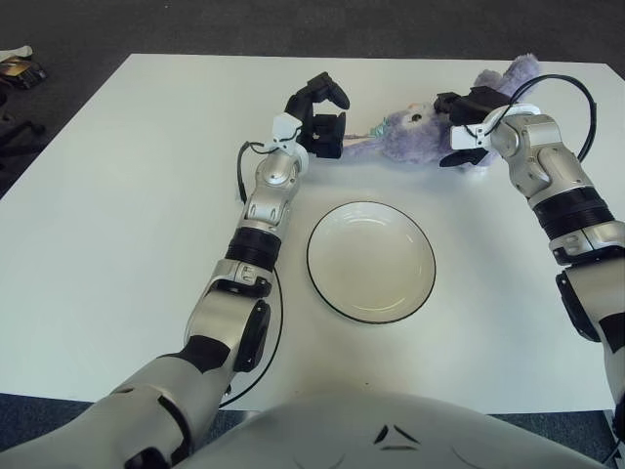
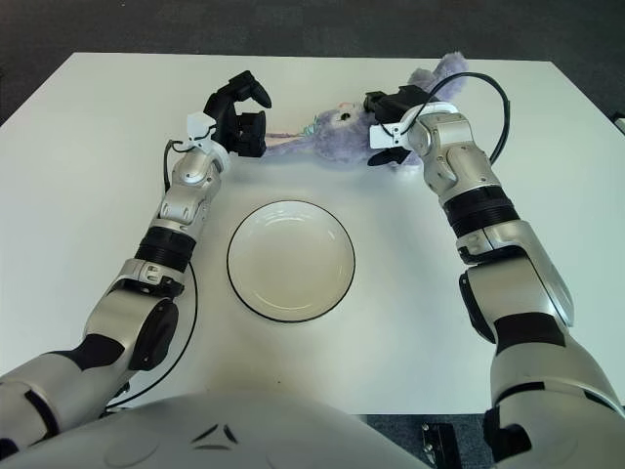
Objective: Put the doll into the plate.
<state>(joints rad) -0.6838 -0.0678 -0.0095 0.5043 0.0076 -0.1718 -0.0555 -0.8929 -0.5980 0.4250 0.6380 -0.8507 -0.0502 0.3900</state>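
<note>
A white bench [image 1: 117, 225] carries a white plate [image 1: 372, 261] with a dark rim, lying flat near the middle and holding nothing. At about twelve o'clock from the plate, toward the far edge of the bench, a purple plush doll [image 1: 405, 137] lies stretched out on its side, its face turned toward the camera and one pale purple limb [image 1: 503, 72] rising at its one o'clock end. The doll is well apart from the plate, with bare bench between them. The left robot hand [image 1: 322, 119] sits at the doll's nine o'clock end, at roughly eleven o'clock from the plate; its dark fingers [image 1: 327, 90] are closed above the table near the thin end of the doll there and hold nothing. The right robot hand [image 2: 391, 122] is at the doll's three o'clock side, at about one o'clock from the plate, with black fingers [image 2: 389, 101] lying over the plush body and still open. Both forearms reach in from the near edge, the left one running past the plate's nine o'clock side. A black cable [image 1: 571, 93] loops over the right wrist.
</note>
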